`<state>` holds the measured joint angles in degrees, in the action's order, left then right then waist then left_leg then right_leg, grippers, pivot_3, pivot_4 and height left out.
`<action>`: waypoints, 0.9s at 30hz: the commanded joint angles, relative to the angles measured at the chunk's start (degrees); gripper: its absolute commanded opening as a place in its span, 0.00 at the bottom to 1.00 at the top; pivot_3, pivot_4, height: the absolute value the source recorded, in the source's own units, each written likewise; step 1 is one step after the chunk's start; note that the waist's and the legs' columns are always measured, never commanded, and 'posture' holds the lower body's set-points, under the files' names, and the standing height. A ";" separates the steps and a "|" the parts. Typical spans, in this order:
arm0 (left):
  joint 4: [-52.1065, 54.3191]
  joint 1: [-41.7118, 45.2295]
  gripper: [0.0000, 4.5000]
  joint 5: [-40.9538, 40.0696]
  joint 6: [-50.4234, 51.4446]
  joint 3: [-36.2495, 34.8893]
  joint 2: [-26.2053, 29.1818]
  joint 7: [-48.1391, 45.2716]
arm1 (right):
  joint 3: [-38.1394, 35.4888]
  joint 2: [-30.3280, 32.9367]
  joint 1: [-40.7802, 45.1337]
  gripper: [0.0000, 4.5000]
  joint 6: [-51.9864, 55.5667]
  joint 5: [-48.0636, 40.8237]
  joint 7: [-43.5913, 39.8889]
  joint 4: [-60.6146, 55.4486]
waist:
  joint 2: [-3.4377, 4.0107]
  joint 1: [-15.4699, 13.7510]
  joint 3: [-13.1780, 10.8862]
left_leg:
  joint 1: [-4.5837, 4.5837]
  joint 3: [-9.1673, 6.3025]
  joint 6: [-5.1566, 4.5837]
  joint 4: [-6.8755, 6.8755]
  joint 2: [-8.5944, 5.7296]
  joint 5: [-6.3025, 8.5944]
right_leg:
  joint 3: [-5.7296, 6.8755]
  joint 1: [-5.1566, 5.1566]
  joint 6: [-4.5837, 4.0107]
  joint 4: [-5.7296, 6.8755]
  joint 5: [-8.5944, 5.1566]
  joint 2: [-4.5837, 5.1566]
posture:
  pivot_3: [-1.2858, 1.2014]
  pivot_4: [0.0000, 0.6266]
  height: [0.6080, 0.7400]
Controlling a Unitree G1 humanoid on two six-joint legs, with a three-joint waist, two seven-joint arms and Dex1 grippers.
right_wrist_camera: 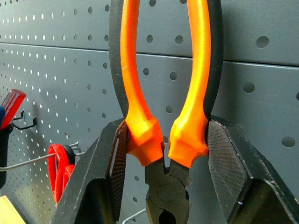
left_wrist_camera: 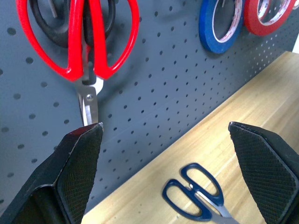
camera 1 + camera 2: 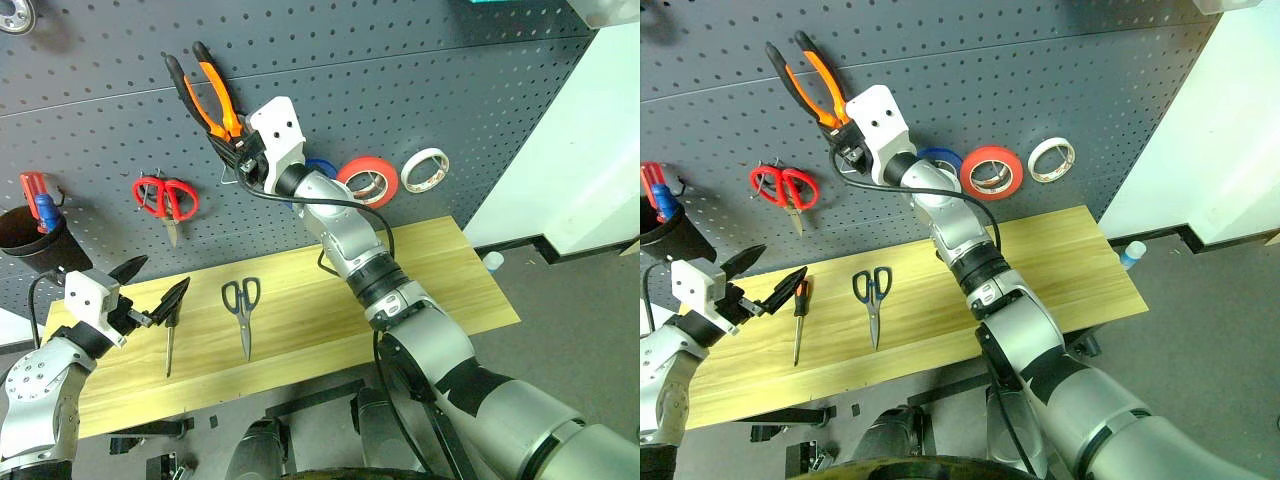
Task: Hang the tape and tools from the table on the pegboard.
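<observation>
Gripping the orange-and-black-handled pliers [image 3: 205, 90] just above the pivot, the right pincer [image 3: 240, 150] is clamped on them against the dark grey perforated pegboard [image 3: 400, 70], handles pointing up and tilted left, nose down. The left pincer [image 3: 150, 290] stands wide apart over the light yellow wooden surface [image 3: 440, 270], where the dark-handled scissors [image 3: 242, 310] and slim screwdriver [image 3: 798, 315] lie, tips toward the near edge.

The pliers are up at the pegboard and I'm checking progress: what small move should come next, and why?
Probably ease the right gripper toward a wire hook: it grips the pliers handles-up against the pegboard, not yet hung. The scissors and screwdriver wait on the table.
</observation>
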<state>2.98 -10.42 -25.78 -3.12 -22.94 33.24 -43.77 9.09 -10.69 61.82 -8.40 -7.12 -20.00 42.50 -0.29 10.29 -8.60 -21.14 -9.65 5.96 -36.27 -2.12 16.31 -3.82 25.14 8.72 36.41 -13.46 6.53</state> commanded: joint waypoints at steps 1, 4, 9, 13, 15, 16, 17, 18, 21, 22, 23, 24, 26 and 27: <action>3.31 -1.25 1.00 -1.36 0.62 -2.22 0.37 0.36 | -0.79 -6.23 -1.60 0.47 -2.81 -1.94 -0.19 -1.99 | 0.07 -0.02 -0.04 | 0.00 0.00 0.00 0.01 0.00 0.00 | 0.00 0.00 0.00 0.00 0.00 0.00 | 0.50 0.26 0.98; 4.34 -1.93 1.00 -1.37 1.16 -2.28 0.10 0.71 | -1.40 -6.40 -1.40 0.47 -3.71 -3.17 -1.11 -0.40 | 0.11 -0.14 -0.08 | 0.01 0.00 0.00 0.01 0.00 0.00 | 0.00 -0.02 0.00 0.00 0.00 0.00 | 0.50 0.27 0.98; 5.07 -2.36 1.00 -1.35 1.91 -2.36 -0.02 1.21 | -2.69 -7.16 -1.03 0.47 -6.74 -5.15 -2.41 3.17 | 0.14 -0.22 -0.17 | 0.22 0.00 -0.01 0.04 0.00 0.01 | 0.00 -0.22 0.00 -0.04 -0.01 -0.01 | 0.50 0.27 0.98; 5.19 -2.40 1.00 -1.25 2.09 -2.26 -0.05 1.46 | -3.33 -7.46 -0.48 0.47 -10.34 -4.83 -2.04 7.51 | 0.18 -0.23 -0.32 | 0.72 0.00 -0.06 0.14 0.01 0.03 | 0.00 -0.70 0.00 -0.16 -0.03 -0.03 | 0.50 0.27 0.98; 5.27 -2.36 1.00 -1.18 2.24 -2.16 -0.10 1.57 | -3.71 -7.61 -0.17 0.47 -12.35 -4.48 -1.00 9.81 | 0.19 -0.22 -0.35 | 0.75 0.00 -0.06 0.14 0.01 0.03 | 0.00 -0.72 0.00 -0.16 -0.03 -0.03 | 0.50 0.27 0.98; 5.30 -2.35 1.00 -1.14 2.31 -2.12 -0.13 1.61 | -3.87 -7.65 -0.04 0.47 -13.26 -4.30 -0.47 10.78 | 0.19 -0.21 -0.38 | 0.75 0.00 -0.06 0.14 0.02 0.03 | 0.00 -0.72 0.01 -0.16 -0.03 -0.04 | 0.50 0.27 0.98; 5.27 -2.29 1.00 -1.11 2.38 -2.09 -0.12 1.65 | -4.00 -7.68 0.14 0.47 -13.98 -4.25 -0.15 11.62 | 0.19 -0.21 -0.41 | 0.75 0.00 -0.06 0.14 0.02 0.03 | 0.00 -0.72 0.01 -0.16 -0.03 -0.04 | 0.50 0.28 0.98; 5.22 -2.22 1.00 -1.06 2.41 -2.05 -0.12 1.69 | -4.04 -7.74 0.22 0.47 -14.84 -4.14 0.19 12.33 | 0.18 -0.20 -0.49 | 0.75 0.00 -0.06 0.14 0.02 0.03 | 0.00 -0.72 0.00 -0.16 -0.03 -0.04 | 0.50 0.28 0.98; 4.95 -1.97 1.00 -0.88 2.39 -1.92 -0.12 1.87 | -4.04 -8.05 0.36 0.47 -16.98 -4.03 0.29 13.69 | 0.19 -0.20 -0.57 | 0.75 0.00 -0.06 0.14 0.03 0.03 | 0.00 -0.72 0.00 -0.17 -0.03 -0.05 | 0.50 0.28 0.98; 4.80 -2.10 1.00 -0.80 2.31 -2.00 -0.15 1.92 | -3.99 -8.33 0.20 0.47 -17.72 -4.18 -0.11 13.73 | 0.20 -0.19 -0.59 | 0.74 0.00 -0.06 0.15 0.03 0.03 | 0.00 -0.72 0.00 -0.17 -0.03 -0.05 | 0.50 0.28 0.98; 4.70 -2.21 1.00 -0.75 2.26 -2.06 -0.17 1.95 | -3.96 -8.52 0.11 0.47 -18.26 -4.30 -0.40 13.79 | 0.20 -0.19 -0.60 | 0.74 0.00 -0.06 0.15 0.03 0.04 | 0.00 -0.72 0.00 -0.18 -0.03 -0.05 | 0.50 0.28 0.98; 4.47 -2.23 1.00 -0.62 2.20 -2.06 -0.13 1.95 | -3.96 -8.63 0.14 0.47 -18.73 -4.36 -0.55 13.92 | 0.20 -0.19 -0.60 | 0.74 0.00 -0.06 0.15 0.03 0.04 | 0.00 -0.72 0.00 -0.18 -0.03 -0.05 | 0.51 0.27 0.98; 3.35 -2.75 1.00 0.03 1.52 -2.19 0.03 1.63 | -3.89 -9.05 0.15 0.47 -20.07 -4.64 -1.13 13.53 | 0.20 -0.21 -0.60 | 0.74 0.00 -0.07 0.16 0.03 0.04 | 0.00 -0.72 0.00 -0.18 -0.03 -0.05 | 0.51 0.27 0.98; 2.60 -3.10 1.00 0.50 1.17 -2.35 0.09 1.62 | -3.84 -9.26 0.19 0.47 -20.57 -4.80 -1.38 13.18 | 0.21 -0.21 -0.61 | 0.74 0.00 -0.07 0.16 0.03 0.04 | 0.00 -0.72 0.00 -0.18 -0.04 -0.05 | 0.51 0.27 0.98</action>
<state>6.13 -12.90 -25.73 -0.64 -23.69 33.04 -42.16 5.63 -10.73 61.88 -26.14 -11.32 -20.80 58.06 -0.08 10.08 -9.20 -20.40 -9.65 5.90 -36.11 -2.09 16.34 -3.82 24.43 8.72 36.23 -13.50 6.47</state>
